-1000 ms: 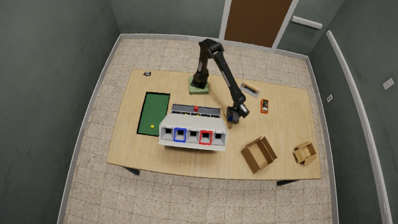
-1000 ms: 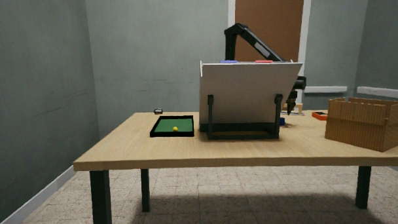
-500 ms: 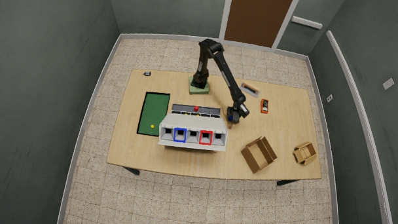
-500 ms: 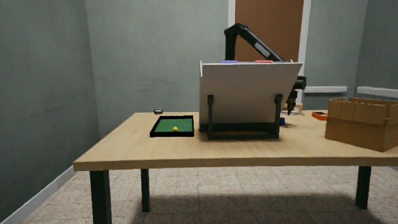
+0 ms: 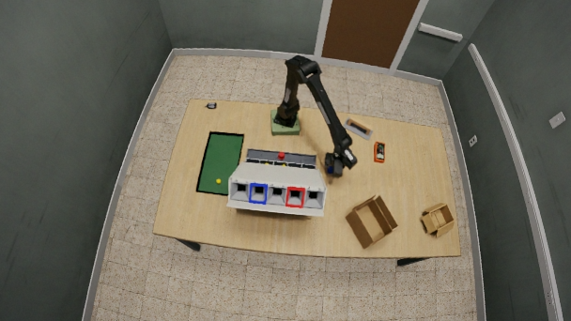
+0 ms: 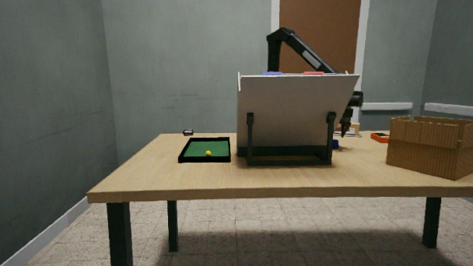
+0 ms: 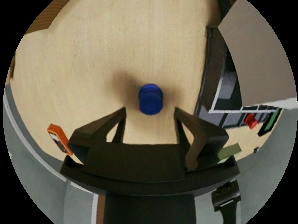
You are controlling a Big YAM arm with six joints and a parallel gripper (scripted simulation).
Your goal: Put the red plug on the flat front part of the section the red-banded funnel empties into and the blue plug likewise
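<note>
While the arm reaches over to the side of the covered funnel stand, its jaws hang above the blue plug, parted a bit past halfway with nothing between them. The blue plug stands on the table near the stand, and the red plug sits on the grey front strip. One yellow marble lies in the green tray.
</note>
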